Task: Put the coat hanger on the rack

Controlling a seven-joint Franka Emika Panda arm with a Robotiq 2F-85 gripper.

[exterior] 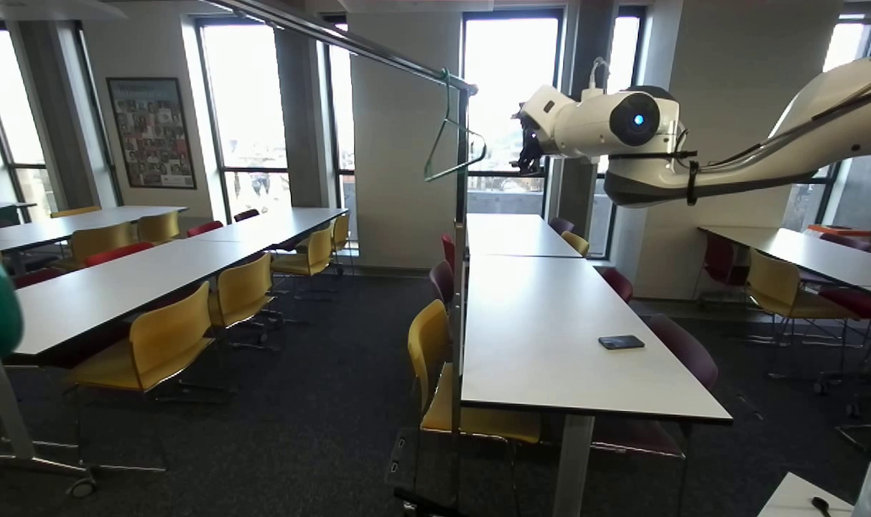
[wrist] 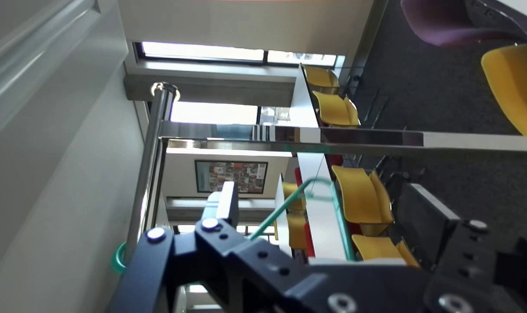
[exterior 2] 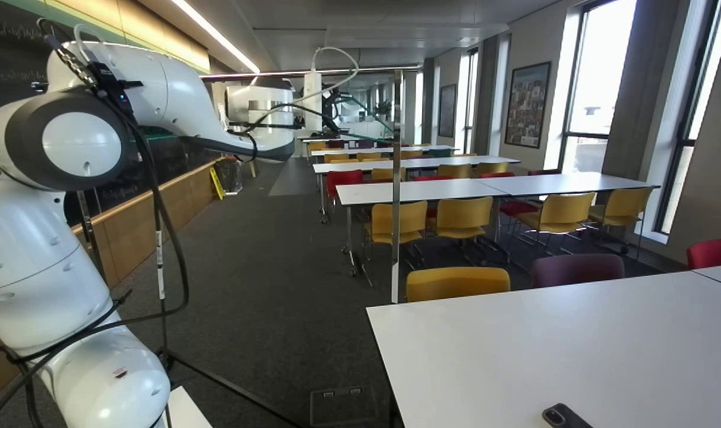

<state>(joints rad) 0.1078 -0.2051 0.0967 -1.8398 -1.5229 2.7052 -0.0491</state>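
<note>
The coat hanger, a thin green wire triangle, hangs by its hook over the rack close to the end with the upright post. The rack is a long grey metal bar overhead, also in an exterior view and in the wrist view. My gripper is open and empty, beside the hanger and apart from it. In the wrist view the jaws are wide apart, with the hanger beyond them. Its hook shows around the bar; part of the hanger is hidden behind my finger.
The rack's upright post stands by the hanger. A white table with a dark phone lies below my gripper. Yellow chairs and more white tables stand around. A thin black tripod leg is near the arm's base.
</note>
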